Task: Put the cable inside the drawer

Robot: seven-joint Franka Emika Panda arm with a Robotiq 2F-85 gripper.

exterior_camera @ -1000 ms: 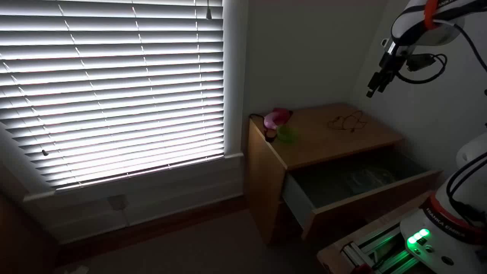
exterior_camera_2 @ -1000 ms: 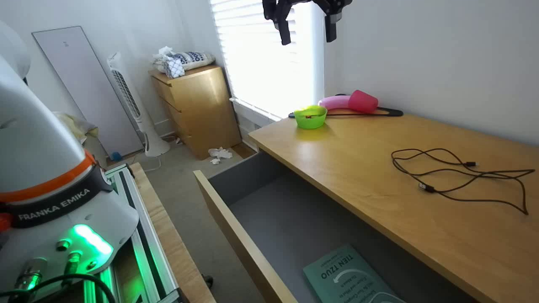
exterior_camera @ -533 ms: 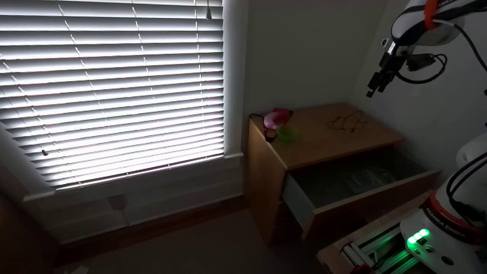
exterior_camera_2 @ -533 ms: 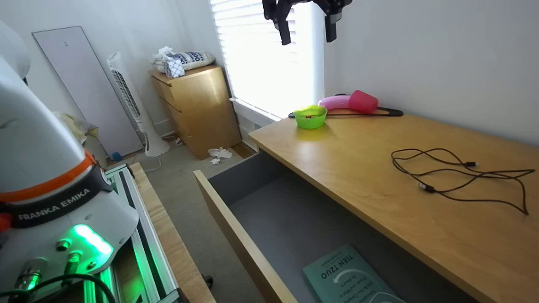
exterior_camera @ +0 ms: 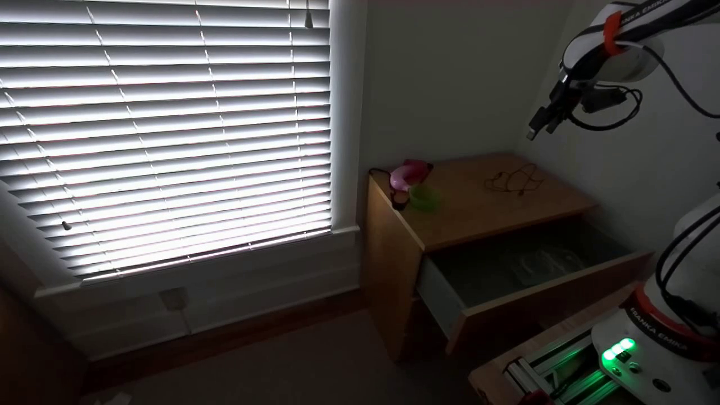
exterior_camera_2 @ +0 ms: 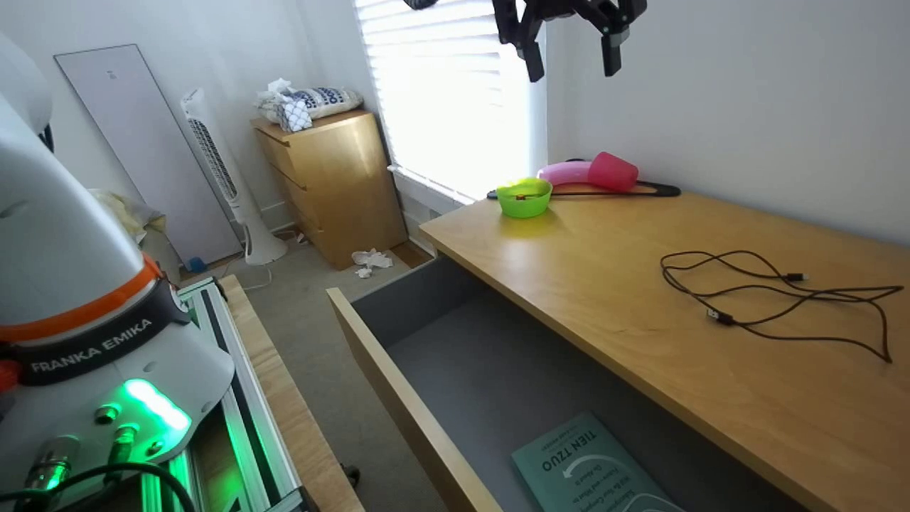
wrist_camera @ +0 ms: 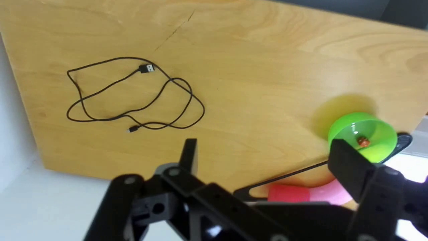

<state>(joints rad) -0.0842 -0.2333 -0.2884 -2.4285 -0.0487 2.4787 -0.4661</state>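
Wrist view: cable [wrist_camera: 135,110] lies below the claw [wrist_camera: 264,142], off its picture-left side, well apart from it. Black, thin, loose loops, crosses itself several times. Both plugs visible, bigger one has a pale end. Whole thing on top of the cabinet [wrist_camera: 250,83], outside the drawer [exterior_camera_2: 462,348]. Claw jaws spread wide apart, cabinet wood showing through the gap. Both exterior views put claw well above the cabinet.

Drawer: lower than claw, pulled out, grey inside, pale wood front. Teal book [exterior_camera_2: 590,462] flat in it, cover reads TIEN TZUO. From the wrist, drawer is just a grey strip at the top edge.

Green bowl [exterior_camera_2: 525,208]: on the cabinet, below claw, off its picture-right side in wrist view, partly blocked by it. Small orange-brown thing [wrist_camera: 363,142] inside, too small to name. Pink object [wrist_camera: 312,194]: near bowl, below claw, partly hidden by it, one end deeper pink. Thin black frame [wrist_camera: 287,175] runs along both; can't tell if they rest on it.

Farther out: robot arm [exterior_camera: 630,67] above claw. Robot base [exterior_camera_2: 71,398], green lights, lower than claw. Window blinds [exterior_camera: 197,140] well apart from claw. Wooden dresser [exterior_camera_2: 341,185] and white tower fan [exterior_camera_2: 220,163] far beyond claw in an exterior view.
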